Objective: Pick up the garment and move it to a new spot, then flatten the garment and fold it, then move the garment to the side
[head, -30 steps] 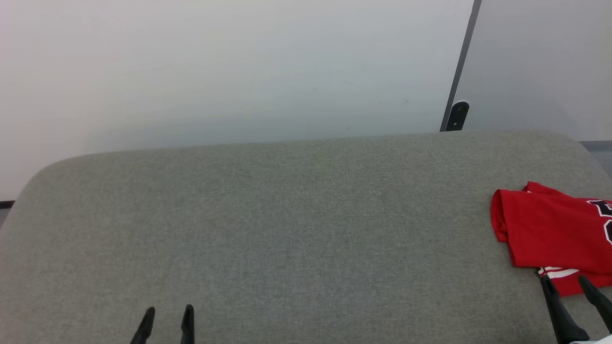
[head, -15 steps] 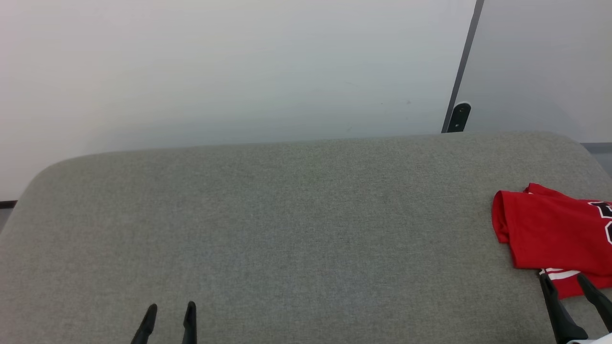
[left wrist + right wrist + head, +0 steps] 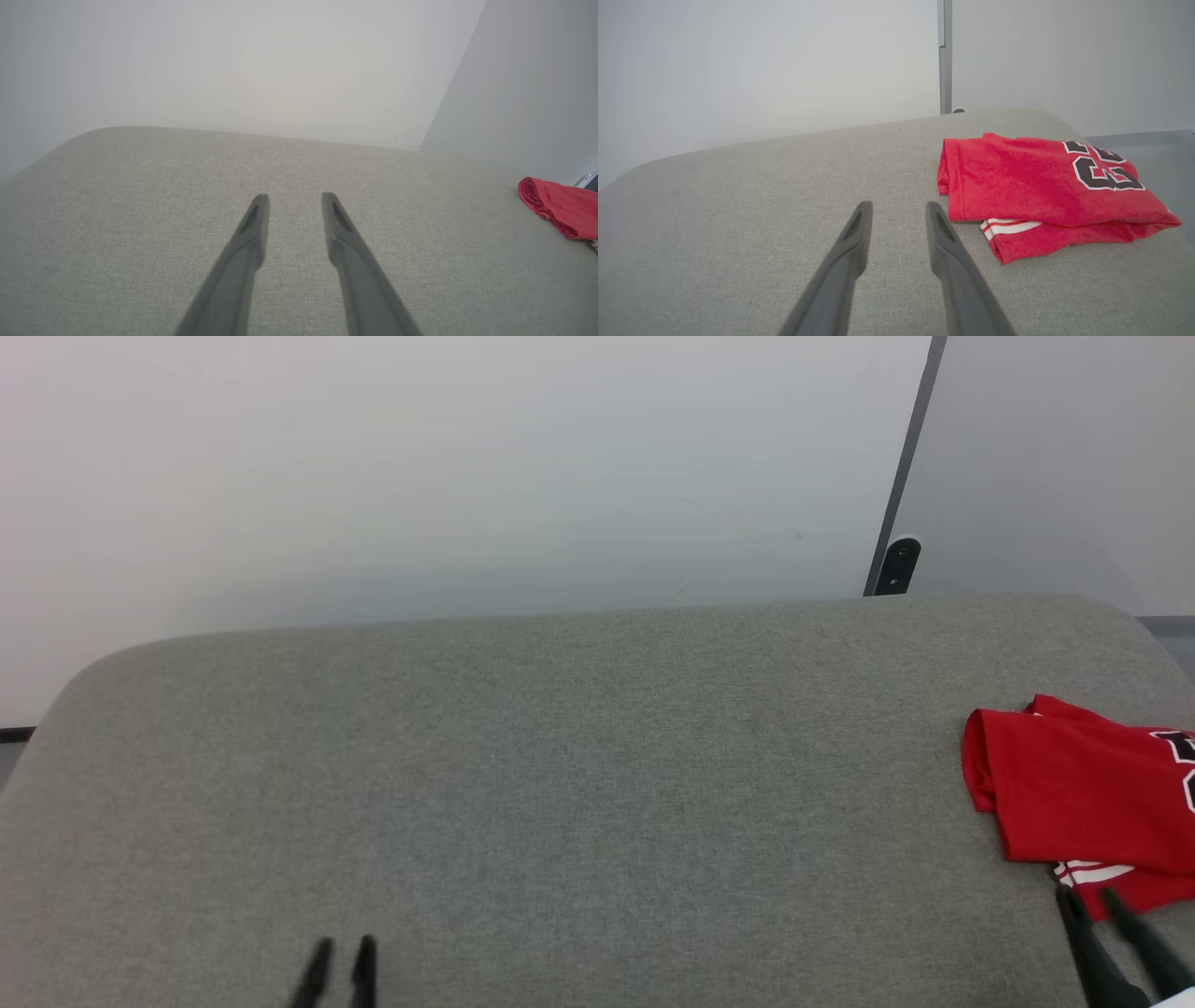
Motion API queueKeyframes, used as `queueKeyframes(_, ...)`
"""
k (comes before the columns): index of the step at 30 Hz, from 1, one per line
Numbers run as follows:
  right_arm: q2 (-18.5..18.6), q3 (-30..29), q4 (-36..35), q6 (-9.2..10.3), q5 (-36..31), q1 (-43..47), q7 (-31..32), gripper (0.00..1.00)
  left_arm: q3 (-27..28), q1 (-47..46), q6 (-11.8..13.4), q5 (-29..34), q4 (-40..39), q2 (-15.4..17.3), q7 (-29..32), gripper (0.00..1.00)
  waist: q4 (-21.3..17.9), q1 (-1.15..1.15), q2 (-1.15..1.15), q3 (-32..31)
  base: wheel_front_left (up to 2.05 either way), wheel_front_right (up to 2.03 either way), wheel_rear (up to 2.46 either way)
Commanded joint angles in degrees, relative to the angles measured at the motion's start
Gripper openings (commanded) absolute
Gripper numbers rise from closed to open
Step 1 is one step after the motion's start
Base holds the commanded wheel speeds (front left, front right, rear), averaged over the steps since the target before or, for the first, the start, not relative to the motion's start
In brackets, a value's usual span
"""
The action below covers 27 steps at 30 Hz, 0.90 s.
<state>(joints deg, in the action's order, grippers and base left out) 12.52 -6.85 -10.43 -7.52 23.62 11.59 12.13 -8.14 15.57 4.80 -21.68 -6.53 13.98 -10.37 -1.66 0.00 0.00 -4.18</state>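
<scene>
The garment (image 3: 1083, 793) lies folded at the right edge of the grey upholstered surface (image 3: 597, 756): red, with black-and-white lettering on top and a striped trim peeking out below. In the right wrist view the garment (image 3: 1031, 186) sits just right of my right gripper (image 3: 899, 204), whose fingers are apart with nothing between them. From the head view my right gripper (image 3: 1087, 894) hovers at the garment's near edge. My left gripper (image 3: 345, 943) is far off at the lower left, open and empty. In the left wrist view my left gripper (image 3: 295, 196) hangs over bare fabric, the garment (image 3: 560, 210) at the far right.
A pale wall stands behind the surface, with a dark vertical post (image 3: 904, 476) and a small dark bracket (image 3: 898, 565) at the back right. The surface has rounded corners, and its right edge drops off just past the garment.
Both grippers' fingers have drawn closer together. The left gripper has stayed in place in the head view. The garment has not moved.
</scene>
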Motion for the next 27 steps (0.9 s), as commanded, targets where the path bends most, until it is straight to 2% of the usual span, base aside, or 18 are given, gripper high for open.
queueKeyframes(1, -0.30, 0.08, 0.52, 0.00, 0.09, 0.10, 0.01, 0.00, -0.16, 0.18, -0.01, -0.09, 0.44, -0.21, 0.03, 0.00, 0.00, 0.00, 0.00, 0.00, 0.00, 0.00, 0.00)
queueKeyframes(27, -3.27, 0.16, 8.10, 0.01, 20.84, -5.40, -1.70, 0.00, 2.95, -6.44, -3.73, -22.53, 6.95, -2.71, 4.08, 0.00, 0.32, 0.00, 0.00, 0.84, 0.00, 0.00, 0.00)
